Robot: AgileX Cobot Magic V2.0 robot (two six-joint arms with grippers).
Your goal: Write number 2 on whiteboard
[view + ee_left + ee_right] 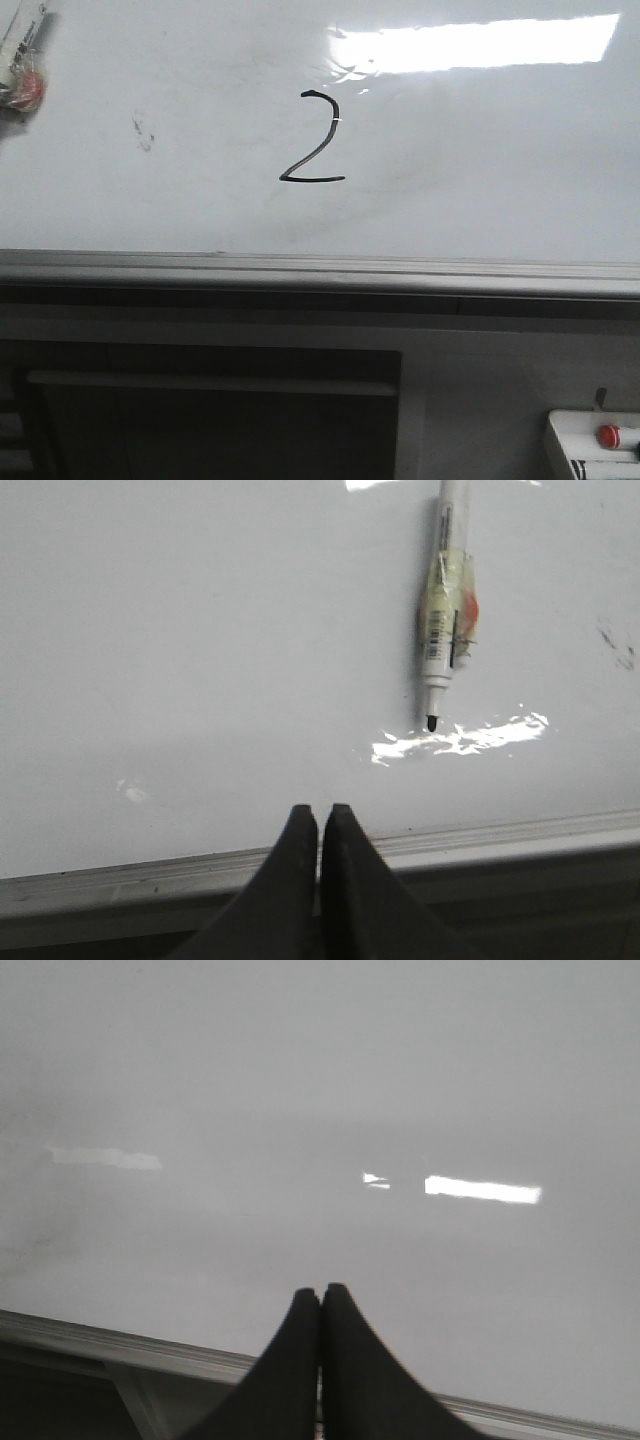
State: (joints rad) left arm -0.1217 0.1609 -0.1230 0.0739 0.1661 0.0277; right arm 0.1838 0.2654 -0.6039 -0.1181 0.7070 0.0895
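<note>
A black handwritten number 2 (pixel 315 138) stands in the middle of the whiteboard (pixel 480 160), left of and below the bright light reflection. A marker (pixel 447 610) with its black tip bare lies loose on the board in the left wrist view; its taped body also shows in the front view's top left corner (pixel 25 75). My left gripper (pixel 320 812) is shut and empty, over the board's near edge rail, well short of the marker. My right gripper (pixel 320 1290) is shut and empty over bare board near the rail. Neither gripper shows in the front view.
The grey metal edge rail (pixel 320 272) runs along the board's near side. Faint dark smudge specks (pixel 143 133) lie left of the digit. A white tray of markers, one with a red end (pixel 608 438), sits below the board at the right.
</note>
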